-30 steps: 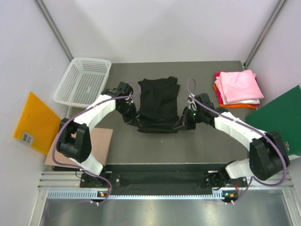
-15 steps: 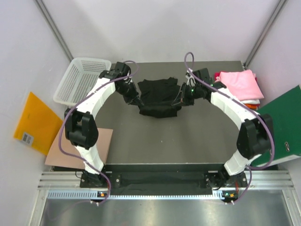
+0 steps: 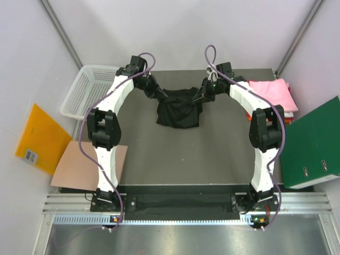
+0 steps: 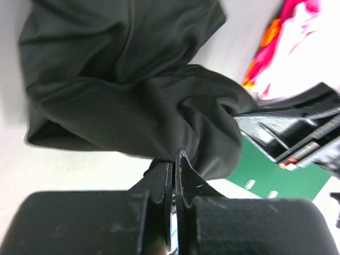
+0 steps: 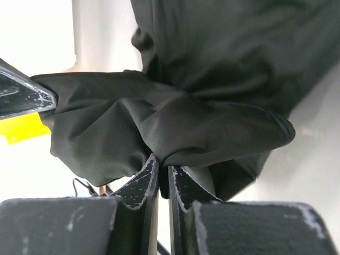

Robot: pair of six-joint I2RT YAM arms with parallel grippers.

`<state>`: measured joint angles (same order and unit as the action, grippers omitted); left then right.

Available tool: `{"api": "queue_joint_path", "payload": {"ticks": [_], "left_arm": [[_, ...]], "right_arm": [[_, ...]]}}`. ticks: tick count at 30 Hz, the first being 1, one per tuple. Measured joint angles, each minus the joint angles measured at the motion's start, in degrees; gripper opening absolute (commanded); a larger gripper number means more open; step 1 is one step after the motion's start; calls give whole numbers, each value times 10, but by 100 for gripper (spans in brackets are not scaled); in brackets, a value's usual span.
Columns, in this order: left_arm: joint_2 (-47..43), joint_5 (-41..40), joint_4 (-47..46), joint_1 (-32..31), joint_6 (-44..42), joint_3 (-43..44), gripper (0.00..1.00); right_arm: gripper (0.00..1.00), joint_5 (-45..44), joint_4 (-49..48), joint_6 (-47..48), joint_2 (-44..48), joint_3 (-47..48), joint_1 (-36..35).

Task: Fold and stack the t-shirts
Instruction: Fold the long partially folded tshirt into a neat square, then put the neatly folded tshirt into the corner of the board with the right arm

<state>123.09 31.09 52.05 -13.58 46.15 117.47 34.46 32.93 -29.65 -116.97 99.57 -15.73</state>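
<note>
The black t-shirt (image 3: 179, 110) lies bunched in a partial fold at the far middle of the table; no lettering shows. My left gripper (image 3: 161, 96) is shut on its near left edge, and cloth is pinched between the jaws in the left wrist view (image 4: 174, 156). My right gripper (image 3: 197, 98) is shut on its near right edge, with cloth pinched in the right wrist view (image 5: 163, 167). Both hold the near edge well raised. A stack of folded shirts with pink on top (image 3: 273, 94) sits at the far right; it also shows in the left wrist view (image 4: 287, 50).
A white mesh basket (image 3: 87, 91) stands at the far left. A green folder (image 3: 313, 143) lies at the right edge. A yellow envelope (image 3: 38, 139) and a brown card (image 3: 85, 167) lie at the left. Grey walls close in on both sides.
Both grippers carried the shirt's near edge away from the bases and over the far part, folding it shorter. The arms are now stretched far out.
</note>
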Motion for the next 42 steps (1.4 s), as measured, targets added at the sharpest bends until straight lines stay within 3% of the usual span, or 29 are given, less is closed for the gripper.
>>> {"api": "queue_joint_path", "payload": {"ticks": [7,9,10,11,13,14,15,16,18,19,24,30,34,39,42], "left_arm": [[54,42,-81,27,51,9,0],[86,57,-112,37,71,17,9],[94,60,-123,42,76,18,22],[109,71,-140,47,87,21,59],[138,90,-176,57,104,32,73],[155,95,-192,61,113,42,87],[171,99,-205,66,122,54,97],[181,98,-214,70,123,61,99],[184,97,-221,77,120,65,99],[182,97,-223,80,115,68,99],[137,76,-222,89,62,48,99],[42,57,-198,86,-17,-47,99],[34,33,-157,75,-78,-69,99],[34,-8,-109,33,-141,-74,99],[35,-19,-95,-5,-163,-70,99]], "right_arm": [[8,36,-47,-38,-84,68,21],[12,38,-60,-48,-119,108,27],[15,38,-68,-56,-136,126,30],[19,36,-78,-64,-151,142,32],[34,26,-100,-81,-174,159,37],[51,20,-110,-88,-179,162,38],[58,4,-121,-94,-186,163,41],[64,-7,-125,-101,-187,163,42],[93,-40,-131,-100,-188,164,44],[99,-55,-137,-98,-184,164,46],[100,-101,-142,-72,-133,118,47],[100,-107,-145,-49,-21,2,47],[100,-143,-115,-35,8,-54,45],[100,-371,66,15,-6,9,15],[100,-499,116,42,-7,48,-8]]}}
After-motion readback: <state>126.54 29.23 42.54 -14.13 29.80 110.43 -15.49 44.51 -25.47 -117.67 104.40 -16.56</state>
